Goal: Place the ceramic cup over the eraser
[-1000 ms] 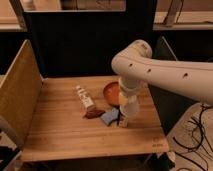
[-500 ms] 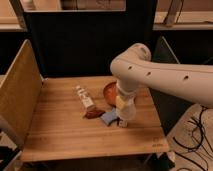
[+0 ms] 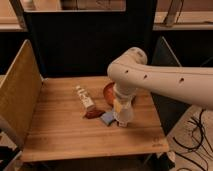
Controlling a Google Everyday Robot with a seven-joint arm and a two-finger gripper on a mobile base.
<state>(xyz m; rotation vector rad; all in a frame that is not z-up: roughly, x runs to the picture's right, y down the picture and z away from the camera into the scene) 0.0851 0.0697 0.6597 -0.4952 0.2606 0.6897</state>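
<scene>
- Looking at the table point(image 3: 60, 135), I find the cup point(image 3: 123, 114) toward its right side, just in front of the bowl point(image 3: 108, 91); it seems to stand upright, long axis vertical, though which end is up I cannot tell.
- I cannot pick out the eraser; the cup and arm cover that spot.
- A flat blue piece point(image 3: 107, 118) lies just left of the cup, touching or nearly so, with a dark red flat piece point(image 3: 93, 114) beside it.
- A white bottle point(image 3: 85, 97) lies on its side left of the bowl, its long axis running from back-left to front-right.
- My arm point(image 3: 165, 80) reaches in from the right and hides part of the bowl.
- My gripper point(image 3: 123, 102) points down right over the cup, fingers closed on its upper part.
</scene>
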